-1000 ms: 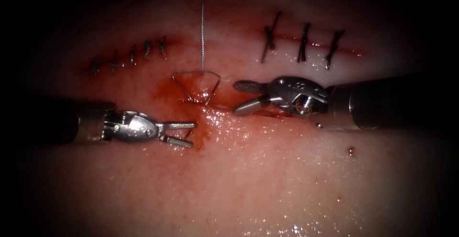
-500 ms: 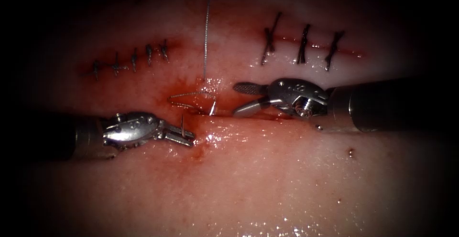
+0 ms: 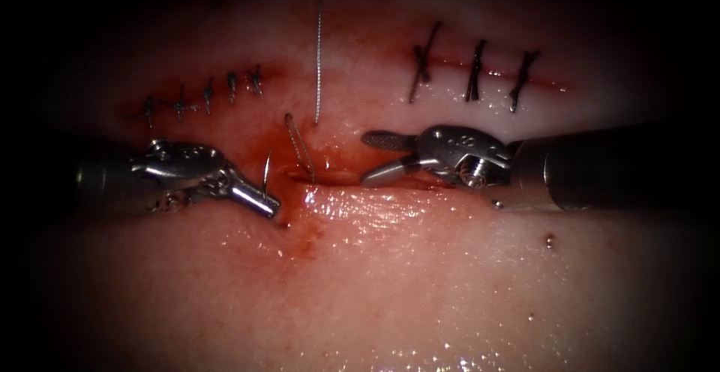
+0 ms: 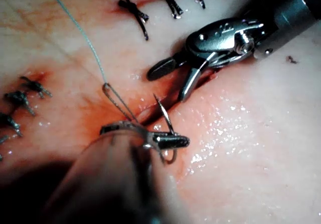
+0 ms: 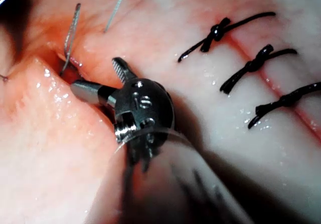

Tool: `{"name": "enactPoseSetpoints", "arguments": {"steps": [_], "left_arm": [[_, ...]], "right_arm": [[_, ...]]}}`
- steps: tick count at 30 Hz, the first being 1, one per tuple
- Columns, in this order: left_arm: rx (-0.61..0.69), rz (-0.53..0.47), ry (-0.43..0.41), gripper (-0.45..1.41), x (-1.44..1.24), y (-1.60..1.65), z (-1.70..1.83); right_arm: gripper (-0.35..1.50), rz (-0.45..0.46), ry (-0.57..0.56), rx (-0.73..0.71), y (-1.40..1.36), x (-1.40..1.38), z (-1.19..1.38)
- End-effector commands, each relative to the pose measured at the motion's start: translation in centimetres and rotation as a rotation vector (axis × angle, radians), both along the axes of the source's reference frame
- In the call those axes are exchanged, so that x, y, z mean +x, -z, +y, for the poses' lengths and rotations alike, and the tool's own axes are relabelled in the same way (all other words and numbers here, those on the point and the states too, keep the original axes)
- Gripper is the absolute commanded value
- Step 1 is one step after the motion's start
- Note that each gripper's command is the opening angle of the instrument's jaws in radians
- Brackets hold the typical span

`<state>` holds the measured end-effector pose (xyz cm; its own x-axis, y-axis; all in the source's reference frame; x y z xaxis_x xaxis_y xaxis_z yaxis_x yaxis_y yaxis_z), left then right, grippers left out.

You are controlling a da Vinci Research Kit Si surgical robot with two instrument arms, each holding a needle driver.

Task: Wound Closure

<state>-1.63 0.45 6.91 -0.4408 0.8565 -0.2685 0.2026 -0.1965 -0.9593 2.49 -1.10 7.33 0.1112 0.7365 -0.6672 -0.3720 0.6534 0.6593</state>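
My left tool [image 3: 270,208] lies left of the open cut [image 3: 337,182], jaws shut on the curved needle [image 3: 266,169]. It grips the needle about mid-curve; the sharp end [image 4: 159,103] stands free above the jaws [image 4: 183,142]. The rest curls under them, and I cannot tell whether it still touches the tissue [image 3: 420,282]. Thread [image 3: 319,57] drops from above into a narrow loop [image 3: 298,147] at the cut's left end. My right tool [image 3: 365,160] holds nothing, jaws open at the cut's edge; one jaw rests in the gap [image 5: 94,73].
Three dark knotted stitches [image 3: 472,68] close a separate cut at the upper right, and several small ones [image 3: 206,91] close another at the upper left. Red fluid [image 3: 300,241] pools around the cut's left end. The right tool's shaft [image 3: 615,166] runs off to the right.
The left tool's open jaws shut on the needle and drew it up and left, turning as they went. The wide thread triangle collapsed into a narrow loop. The right tool barely moved.
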Motion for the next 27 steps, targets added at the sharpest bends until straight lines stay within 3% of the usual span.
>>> {"name": "enactPoseSetpoints", "arguments": {"steps": [1, 9, 14, 18, 19, 21, 24, 27], "left_arm": [[0.051, 0.01, -0.019, -0.45, -0.05, -0.04, -0.03], [0.297, 0.1, -0.099, -0.45, 0.0, 0.03, -0.06], [0.321, 0.09, -0.121, -0.45, 0.12, 0.18, -0.05], [0.003, 0.016, 0.045, -0.45, 0.28, 0.44, 0.0], [0.003, 0.016, 0.045, -0.45, 0.28, 0.44, 0.0], [-0.178, -0.056, 0.105, -0.45, 0.39, 0.61, -0.08], [-0.257, -0.082, 0.139, -0.45, 0.44, 0.71, -0.15], [-0.429, -0.126, 0.221, -0.45, 0.58, 0.95, -0.32]], "right_arm": [[1.06, 0.011, 0.014, 0.006, -0.03, 0.08, -0.07], [1.08, 0.046, 0.06, 0.025, 0.05, 0.14, -0.08], [1.08, 0.007, 0.119, -0.018, 0.24, 0.22, -0.06], [1.21, -0.034, 0.215, -0.123, 0.49, 0.45, -0.12], [1.21, -0.034, 0.215, -0.123, 0.49, 0.45, -0.12], [1.23, -0.03, 0.294, -0.148, 0.57, 0.69, -0.28], [1.23, -0.023, 0.324, -0.166, 0.6, 0.8, -0.37], [1.03, -0.057, 0.364, -0.199, 0.59, 0.98, -0.54]]}}
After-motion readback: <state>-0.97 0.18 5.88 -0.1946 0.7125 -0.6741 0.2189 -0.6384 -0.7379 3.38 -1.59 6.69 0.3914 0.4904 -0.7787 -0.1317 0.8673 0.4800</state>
